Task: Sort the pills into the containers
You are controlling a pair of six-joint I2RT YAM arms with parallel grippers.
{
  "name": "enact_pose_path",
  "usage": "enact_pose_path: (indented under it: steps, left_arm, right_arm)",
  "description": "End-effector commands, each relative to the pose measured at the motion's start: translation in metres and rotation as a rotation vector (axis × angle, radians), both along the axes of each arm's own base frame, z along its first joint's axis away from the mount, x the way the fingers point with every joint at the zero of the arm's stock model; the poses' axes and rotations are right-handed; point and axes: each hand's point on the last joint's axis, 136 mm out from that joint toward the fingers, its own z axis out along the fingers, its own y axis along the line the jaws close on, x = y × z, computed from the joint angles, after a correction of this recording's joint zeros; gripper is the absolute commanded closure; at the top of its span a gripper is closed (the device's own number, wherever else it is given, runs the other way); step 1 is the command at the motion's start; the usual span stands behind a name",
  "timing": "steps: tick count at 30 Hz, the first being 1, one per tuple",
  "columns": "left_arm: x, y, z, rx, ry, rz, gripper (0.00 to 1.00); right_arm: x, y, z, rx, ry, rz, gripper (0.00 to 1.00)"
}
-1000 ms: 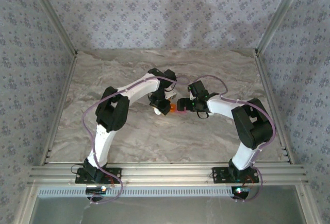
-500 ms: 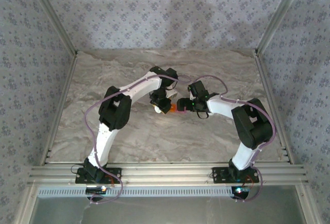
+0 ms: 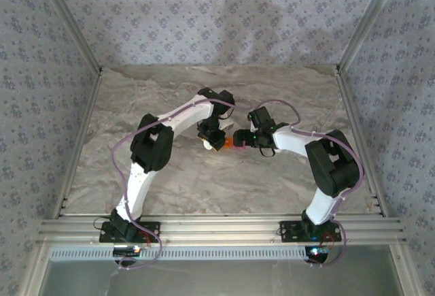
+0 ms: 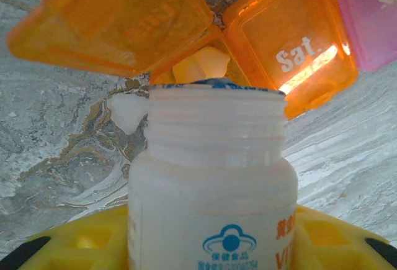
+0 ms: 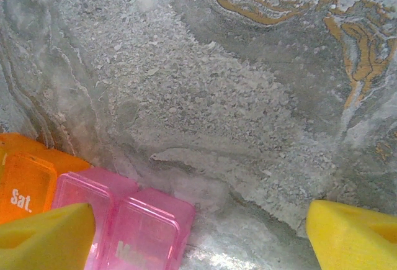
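Over the marbled bench [image 5: 217,96], left gripper [image 4: 211,245] pinches a white plastic bottle [image 4: 211,177] by the open orange translucent compartment [image 4: 124,15]; right gripper [image 5: 198,220] is spread beside pink compartments [image 5: 149,226].

Left arm [image 3: 178,116] and right arm [image 3: 299,141] are each showing white link shells joined by bulky black joint housings. A lilac cable [image 3: 121,156] is looping along the left arm, and a matching one is running along the right. Black bases [image 3: 126,228] are anchoring both arms. Left gripper [image 4: 211,245] and right gripper [image 5: 198,239] are carrying blocky yellow fingers [image 5: 46,236], with black showing at the left pair's outer corners.
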Motion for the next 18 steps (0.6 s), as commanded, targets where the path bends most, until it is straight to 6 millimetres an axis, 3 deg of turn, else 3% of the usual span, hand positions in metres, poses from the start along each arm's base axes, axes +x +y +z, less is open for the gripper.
enact_pose_path:
  steps: [1,18]
  left_arm:
    - [-0.008,0.008,-0.006,0.026,0.021,-0.006,1.0]
    - [-0.007,0.005,0.007,-0.118,-0.044,0.023,1.0]
  right_arm:
    - [-0.026,-0.003,-0.036,-0.009,0.133,0.006,0.1]
    - [-0.025,-0.008,-0.038,0.0,0.152,-0.024,0.1]
